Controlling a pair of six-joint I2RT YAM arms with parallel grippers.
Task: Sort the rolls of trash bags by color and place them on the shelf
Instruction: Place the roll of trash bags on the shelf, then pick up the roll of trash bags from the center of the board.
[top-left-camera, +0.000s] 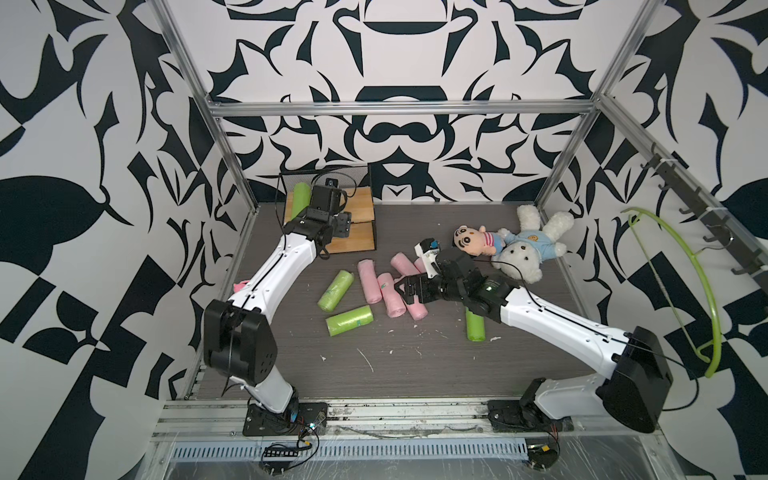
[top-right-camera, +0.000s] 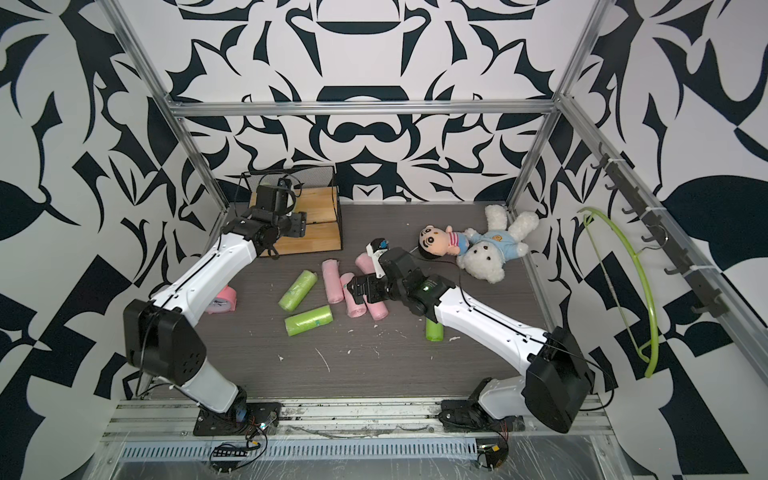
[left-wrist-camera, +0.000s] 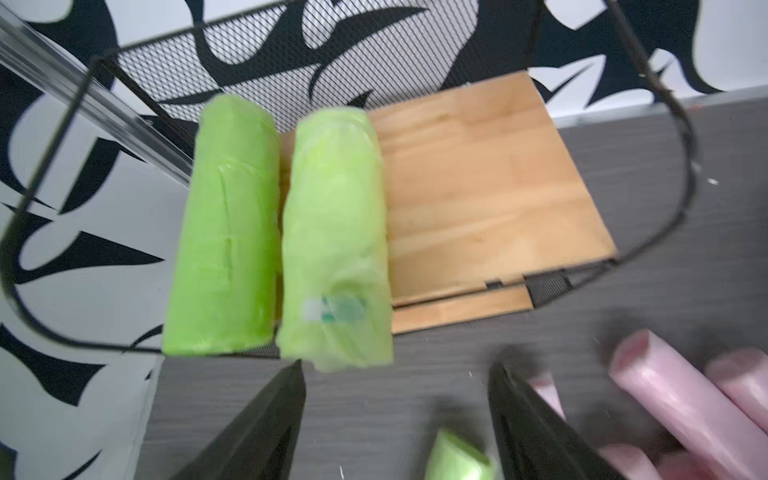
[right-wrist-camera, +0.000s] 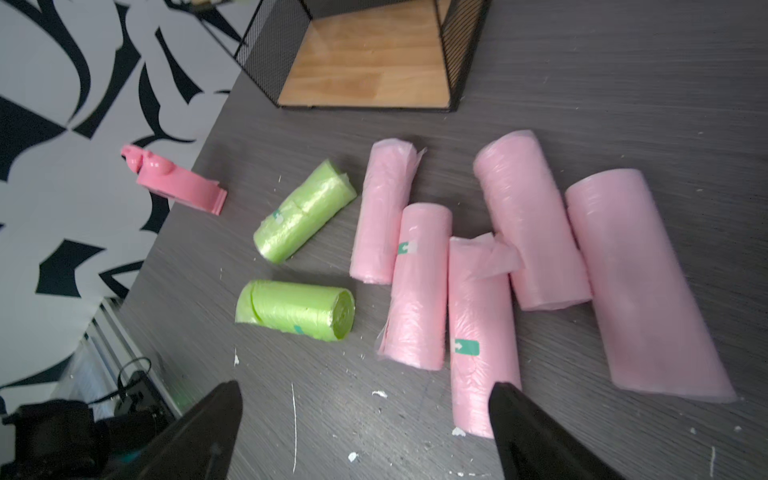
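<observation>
I've got bare shelf board (left-wrist-camera: 478, 187) beside the two green rolls (left-wrist-camera: 332, 232); pink rolls (right-wrist-camera: 419, 286) lie packed, mostly touching.

Left gripper (top-right-camera: 298, 224) at shelf (top-right-camera: 322, 214), right gripper (top-right-camera: 354, 291) over pink rolls (top-right-camera: 333, 281), seemingly open

Black-and-white patterned walls (top-left-camera: 395, 62), grey tabletop (top-left-camera: 415, 365)

The lime-green cylindrical rolls (left-wrist-camera: 224, 232) and pale pink cylindrical rolls (right-wrist-camera: 532, 224) are crinkly, slightly glossy plastic film. The two-tier shelf (left-wrist-camera: 478, 187) has smooth light wooden boards, a thin black wire frame and mesh. The dark grey bench (right-wrist-camera: 623, 83) looks matt, wood-grained. The white teddy bear (top-left-camera: 517, 262) is fluffy cloth.
</observation>
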